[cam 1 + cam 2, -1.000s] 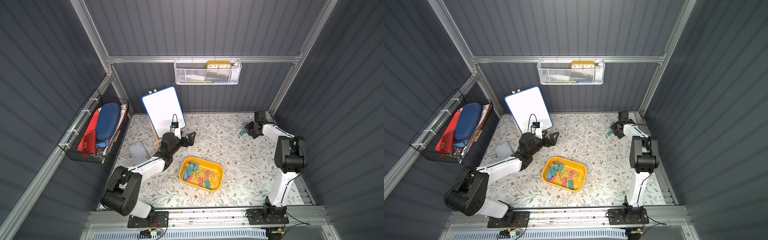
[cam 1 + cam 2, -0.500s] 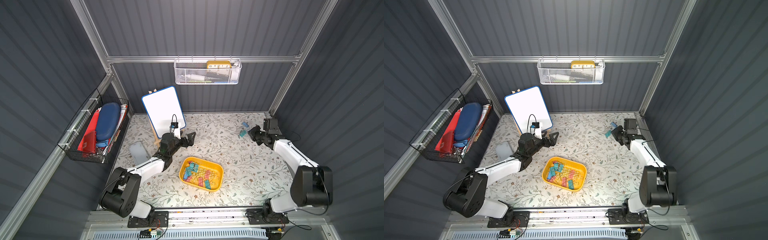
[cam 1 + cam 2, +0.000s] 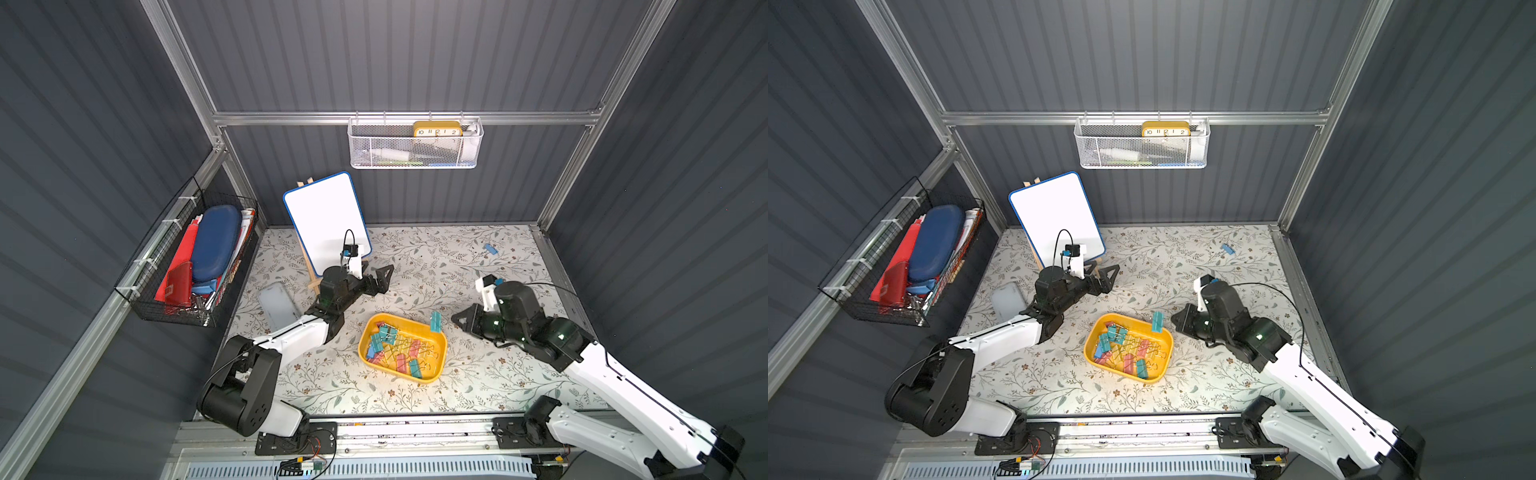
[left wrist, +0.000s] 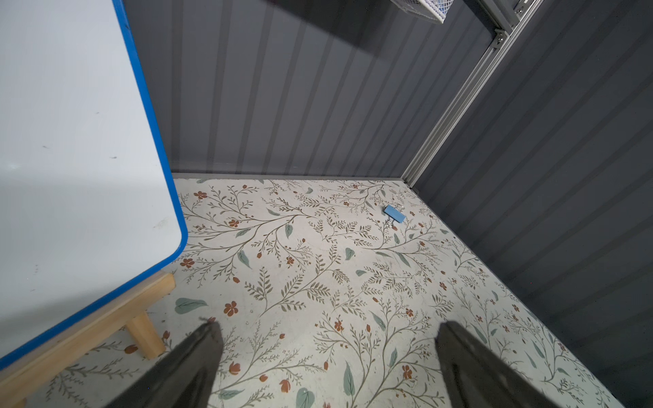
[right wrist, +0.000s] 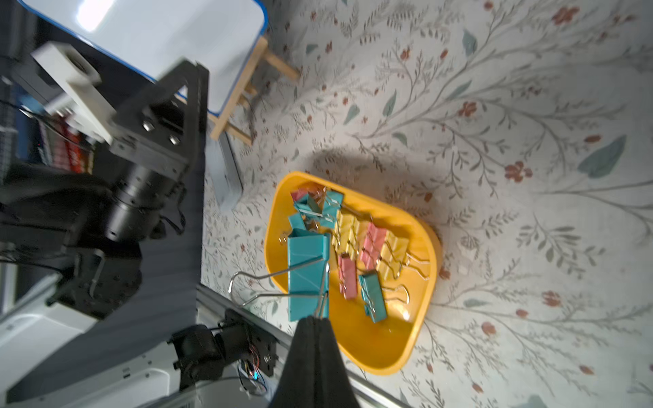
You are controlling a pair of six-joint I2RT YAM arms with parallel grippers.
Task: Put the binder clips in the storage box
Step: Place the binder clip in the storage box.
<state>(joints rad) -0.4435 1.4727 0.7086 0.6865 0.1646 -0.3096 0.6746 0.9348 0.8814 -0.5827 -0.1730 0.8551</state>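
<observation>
The yellow storage box sits mid-floor with several teal, pink and yellow binder clips inside. My right gripper is shut on the wire handle of a teal binder clip. That clip hangs above the box's far right corner. A blue binder clip lies alone on the floor near the back right corner. My left gripper is open and empty, left of and behind the box.
A blue-framed whiteboard on a wooden easel stands just behind the left gripper. A grey flat lid lies at the left. A black wire basket hangs on the left wall, and a white mesh basket on the back wall.
The right arm has swung from the back right corner to the box's right side, carrying the teal clip. The blue clip stayed on the floor. The left arm has barely moved.
</observation>
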